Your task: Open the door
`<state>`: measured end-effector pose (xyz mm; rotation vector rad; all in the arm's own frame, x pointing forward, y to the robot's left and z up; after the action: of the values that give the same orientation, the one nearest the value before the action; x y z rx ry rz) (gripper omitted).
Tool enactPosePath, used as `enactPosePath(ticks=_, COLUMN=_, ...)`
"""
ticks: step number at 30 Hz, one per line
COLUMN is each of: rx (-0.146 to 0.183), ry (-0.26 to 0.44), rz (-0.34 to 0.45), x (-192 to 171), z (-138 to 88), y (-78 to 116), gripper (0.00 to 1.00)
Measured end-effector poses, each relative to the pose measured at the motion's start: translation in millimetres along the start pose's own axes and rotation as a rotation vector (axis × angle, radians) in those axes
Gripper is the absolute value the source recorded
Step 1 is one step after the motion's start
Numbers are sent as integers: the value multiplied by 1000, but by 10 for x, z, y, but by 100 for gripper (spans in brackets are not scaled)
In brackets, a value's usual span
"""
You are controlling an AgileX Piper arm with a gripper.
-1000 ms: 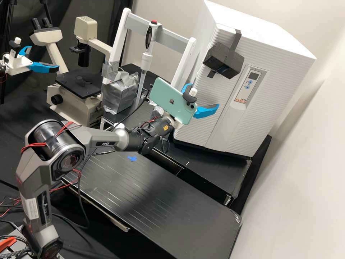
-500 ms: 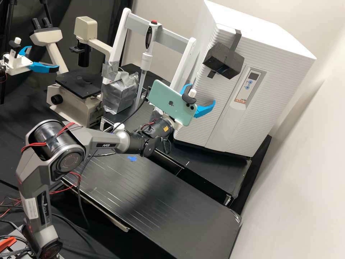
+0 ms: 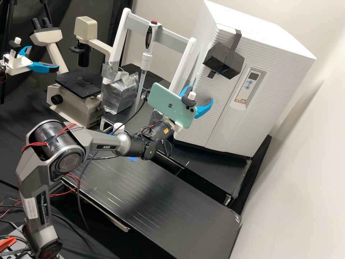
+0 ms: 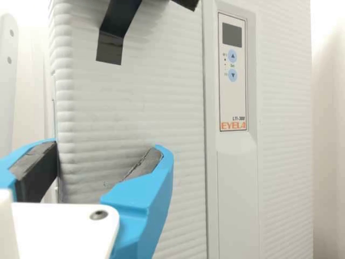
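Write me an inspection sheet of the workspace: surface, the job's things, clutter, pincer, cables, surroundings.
Surface: black bench, with pale streaks and a small blue scrap.
Job's things: white cabinet, its front looking shut; black box taped high on it.
Clutter: beige microscope, silver-wrapped block and upright pipette beyond the bench.
Pincer: pincer open by the cabinet's side edge, holding nothing; contact with the cabinet cannot be told.
Cables: red wires along the arm; black cable hanging beside the bench.
Surroundings: pale wall, dark curtain; spills: nothing seen.
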<state>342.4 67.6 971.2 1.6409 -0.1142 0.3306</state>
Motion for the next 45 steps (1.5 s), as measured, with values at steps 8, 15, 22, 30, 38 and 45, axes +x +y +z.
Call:
enactPosePath(ticks=8, rx=-1, ry=2, rz=0, x=-4, z=1, y=-4, gripper=0)
enactPosePath(ticks=15, rx=-6, ry=4, rz=5, x=-92, z=23, y=32, gripper=0)
enactPosePath(ticks=22, rx=4, ry=14, rz=22, x=-237, z=90, y=110, gripper=0)
enactPosePath(ticks=30, rx=19, ry=20, rz=96, x=-568, z=291, y=257, gripper=0)
enactPosePath(ticks=38, rx=36, ry=-9, rz=184, x=-909, z=494, y=393, gripper=0)
enactPosePath(ticks=45, rx=38, ry=-39, rz=237, x=-1015, z=590, y=468, gripper=0)
